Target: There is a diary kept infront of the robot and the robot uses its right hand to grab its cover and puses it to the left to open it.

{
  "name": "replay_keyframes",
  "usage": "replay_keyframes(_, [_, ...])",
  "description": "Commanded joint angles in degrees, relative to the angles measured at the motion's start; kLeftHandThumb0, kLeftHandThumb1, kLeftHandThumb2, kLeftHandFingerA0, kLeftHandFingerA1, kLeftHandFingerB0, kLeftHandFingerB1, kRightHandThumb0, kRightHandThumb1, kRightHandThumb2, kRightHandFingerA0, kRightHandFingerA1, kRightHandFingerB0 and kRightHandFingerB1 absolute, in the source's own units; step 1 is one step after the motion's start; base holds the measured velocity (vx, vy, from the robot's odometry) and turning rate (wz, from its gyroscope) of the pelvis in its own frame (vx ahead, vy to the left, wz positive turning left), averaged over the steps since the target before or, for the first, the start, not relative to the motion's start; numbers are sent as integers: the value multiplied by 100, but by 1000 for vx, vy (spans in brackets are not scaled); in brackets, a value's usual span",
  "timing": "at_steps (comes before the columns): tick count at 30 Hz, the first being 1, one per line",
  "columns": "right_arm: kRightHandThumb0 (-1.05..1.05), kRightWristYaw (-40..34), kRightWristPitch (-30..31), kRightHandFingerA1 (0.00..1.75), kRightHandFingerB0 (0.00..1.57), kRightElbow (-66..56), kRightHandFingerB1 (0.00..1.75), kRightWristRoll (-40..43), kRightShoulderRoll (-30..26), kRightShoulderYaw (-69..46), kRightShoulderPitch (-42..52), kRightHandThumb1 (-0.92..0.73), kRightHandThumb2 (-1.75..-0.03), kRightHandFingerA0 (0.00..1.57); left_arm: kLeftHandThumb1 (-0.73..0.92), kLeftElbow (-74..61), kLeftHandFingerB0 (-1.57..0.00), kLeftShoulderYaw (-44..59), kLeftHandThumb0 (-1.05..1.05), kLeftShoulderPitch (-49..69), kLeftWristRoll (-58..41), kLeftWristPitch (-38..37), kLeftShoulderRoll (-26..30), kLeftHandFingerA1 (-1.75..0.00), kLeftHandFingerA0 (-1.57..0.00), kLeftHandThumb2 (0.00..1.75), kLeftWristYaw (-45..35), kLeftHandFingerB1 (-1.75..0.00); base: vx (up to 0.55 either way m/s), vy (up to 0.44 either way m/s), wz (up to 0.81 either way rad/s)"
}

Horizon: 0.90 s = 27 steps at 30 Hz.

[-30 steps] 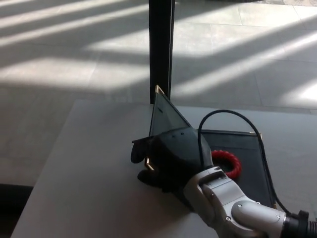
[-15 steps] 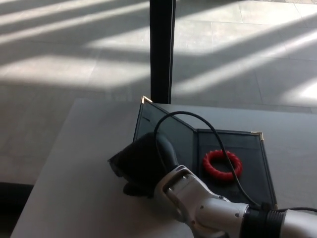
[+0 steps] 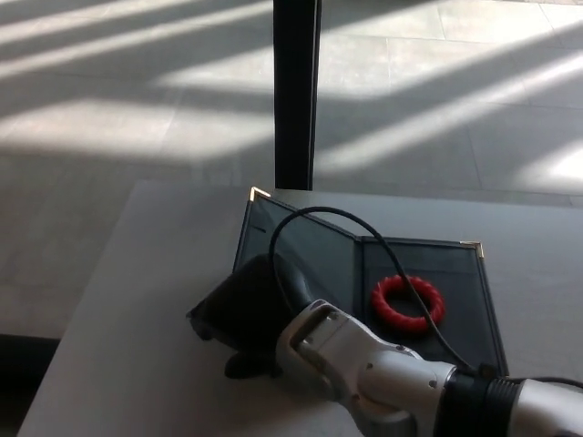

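Grey table (image 3: 137, 300) with open diary (image 3: 401, 264), red ring (image 3: 407, 302) inside

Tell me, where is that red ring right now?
In the head view, the red ring lies on the open diary's right-hand page, just right of the robot's right hand.

Indoor hall — sunlit tiled floor (image 3: 137, 100) (black pillar (image 3: 296, 91)), grey table (image 3: 137, 364).

I count 1 diary (image 3: 401, 264), lying open w/ 2 gold corner caps visible. 1 red ring (image 3: 407, 302) sits on its right page. 1 table (image 3: 137, 309) under it all. 1 black pillar (image 3: 296, 91) behind. 1 robot hand (image 3: 241, 314) in shot, the right, w/ 1 black cable (image 3: 364, 232) looping off its arm.
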Motion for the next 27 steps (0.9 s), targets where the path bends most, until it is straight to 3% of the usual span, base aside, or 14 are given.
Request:
replay_keyframes(1, [-62,869,-771,67,58,-632,58,294,282,-480,95,-70,-61,77,86,51,-31,49,-71,101,81,117,0,-89,-46,131,17,-74,0,0,0])
replay_keyframes(2, [-62,892,-802,67,58,-621,58,272,290,-505,119,-70,-61,77,86,60,-31,53,-71,108,81,113,-4,-89,-46,131,17,-74,0,0,0])
replay_keyframes(3, [-63,822,-867,72,61,-722,62,245,359,-649,71,-67,-61,80,92,48,-28,41,-79,119,93,118,-10,-111,-29,96,4,-88,0,0,0])
replay_keyframes(5, [-65,939,-825,78,56,-952,65,183,527,-951,-197,-70,-63,78,92,27,-28,41,-80,160,88,99,-49,-112,-27,96,-51,-86,0,0,0])
replay_keyframes(6, [-65,923,-868,76,59,-1019,64,161,620,-1128,-296,-70,-62,79,86,32,-34,76,-74,179,63,72,-85,-89,-44,131,-5,-76,0,0,0])
replay_keyframes(9, [-66,910,-928,75,58,-1114,60,94,892,-1601,-639,-71,-62,78,86,23,-35,79,-73,253,95,38,-116,-90,-47,131,27,-77,0,0,0])
replay_keyframes(10, [-68,1000,-916,77,58,-1159,60,83,928,-1713,-753,-74,-62,78,92,25,-31,75,-79,268,109,45,-121,-115,-31,94,54,-90,0,0,0])
replay_keyframes(11, [-67,1183,-956,74,55,-1235,66,252,948,-1986,-909,-58,-99,63,92,29,-30,65,-80,298,133,48,-119,-119,-34,93,82,-92,0,0,0])
replay_keyframes(13, [-65,1278,-1078,67,62,-1333,52,327,870,-2292,-997,-79,-63,77,92,11,-29,65,-79,372,144,42,-121,-118,-30,94,67,-99,0,0,0])
replay_keyframes(17, [-62,1386,-1281,68,61,-1662,49,296,617,-2660,-840,-79,-63,77,92,-23,-29,118,-79,527,101,25,-132,-117,-29,95,-10,-98,0,0,0])
replay_keyframes(18, [-59,1694,-1387,67,58,-2260,45,455,74,-3003,-624,-77,-62,73,86,1,-31,107,-72,551,122,60,-111,-90,-47,132,-1,-75,0,0,0])
replay_keyframes(20, [-59,1762,-1440,65,58,-2442,45,425,-113,-3101,-496,-77,-63,72,86,-17,-32,160,-73,604,74,66,-93,-91,-47,131,-23,-75,-22,-7,8])
replay_keyframes(21, [-57,1892,-1422,60,56,-2648,45,485,-265,-3216,-381,-76,-63,69,92,-19,-29,172,-79,625,74,56,-97,-111,-29,94,-16,-92,0,0,0])
replay_keyframes(27, [-60,2471,-1405,64,57,-3833,45,925,-1455,-4267,547,-77,-63,71,86,-34,-34,230,-72,732,74,22,-126,-90,-47,131,-47,-77,0,0,0])
